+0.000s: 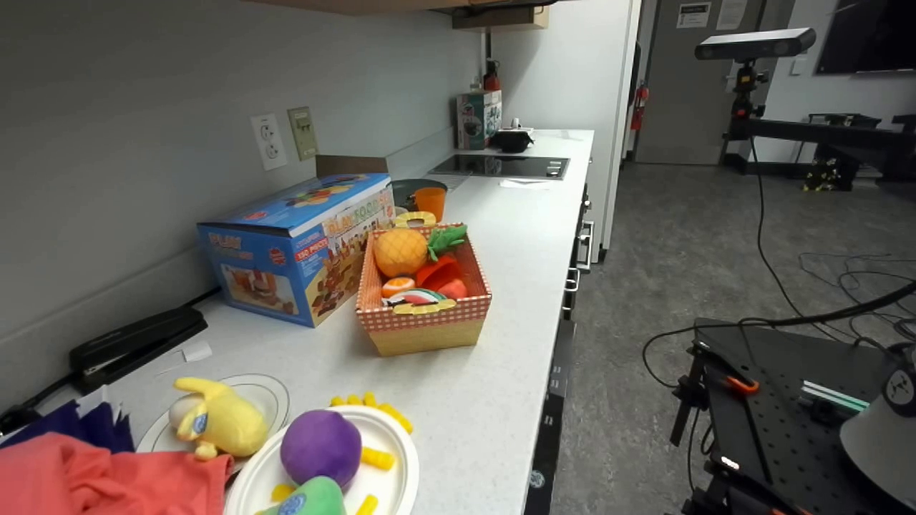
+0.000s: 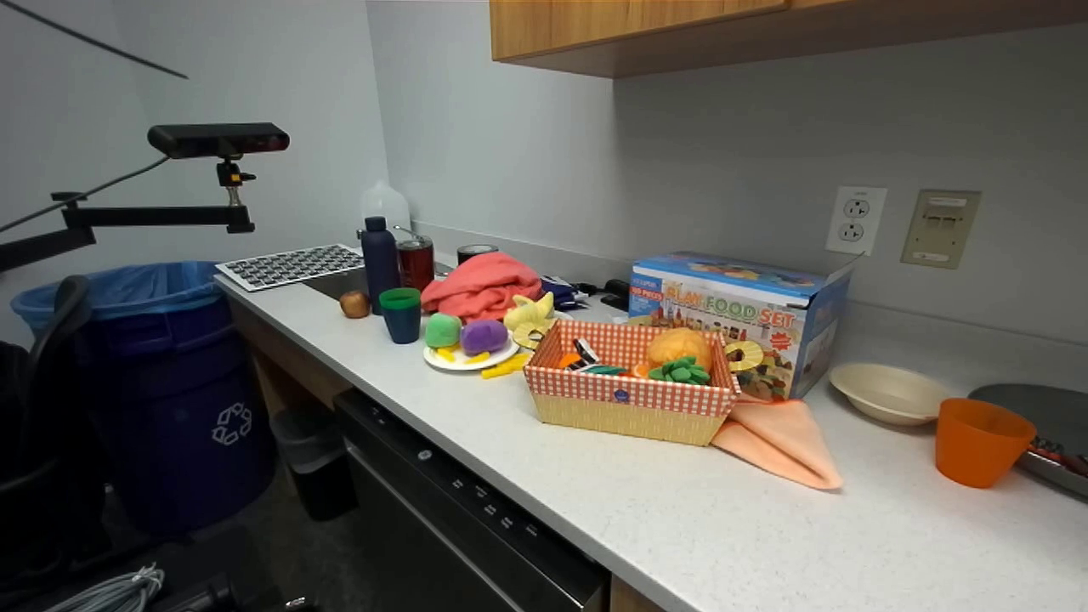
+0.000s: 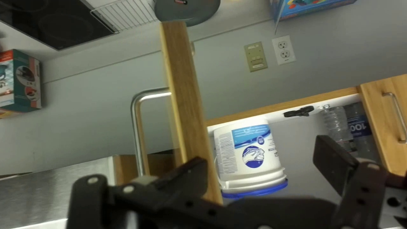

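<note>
In the wrist view, whose picture stands upside down, my gripper (image 3: 260, 156) is open with nothing between its fingers. It faces an open overhead cabinet. A white bucket (image 3: 227, 162) with a blue lid and a hand label stands in the cabinet, beyond the fingers. The left finger in the picture overlaps the edge of the open wooden cabinet door (image 3: 187, 95); I cannot tell if they touch. The door has a metal handle (image 3: 136, 127). A clear plastic bottle (image 3: 335, 124) and a small black object (image 3: 299, 112) are also in the cabinet. The gripper is out of both exterior views.
On the counter below stand a red-checked basket (image 1: 422, 336) of toy food, a play food box (image 1: 265, 243), an orange cup (image 2: 982, 442) and a plate (image 1: 404, 458) with plush toys. A second cabinet door (image 3: 389, 127) is at the wrist view's right. The upper cabinet (image 2: 646, 34) overhangs the counter.
</note>
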Robot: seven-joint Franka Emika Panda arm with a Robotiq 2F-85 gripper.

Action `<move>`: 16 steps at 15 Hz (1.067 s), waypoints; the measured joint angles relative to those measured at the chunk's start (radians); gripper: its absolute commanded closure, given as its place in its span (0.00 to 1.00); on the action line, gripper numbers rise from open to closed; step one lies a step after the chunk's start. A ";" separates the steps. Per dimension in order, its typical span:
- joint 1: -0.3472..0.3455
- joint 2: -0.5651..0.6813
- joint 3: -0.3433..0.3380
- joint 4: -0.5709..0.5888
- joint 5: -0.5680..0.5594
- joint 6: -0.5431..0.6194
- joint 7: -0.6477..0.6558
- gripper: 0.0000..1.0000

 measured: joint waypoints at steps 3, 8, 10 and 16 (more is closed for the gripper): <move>0.031 -0.019 -0.009 0.011 0.015 -0.067 -0.043 0.00; 0.045 -0.029 -0.014 0.014 0.016 -0.091 -0.096 0.00; 0.045 -0.027 -0.016 0.015 0.004 -0.091 -0.133 0.00; 0.043 -0.017 -0.017 0.027 -0.060 -0.086 -0.199 0.00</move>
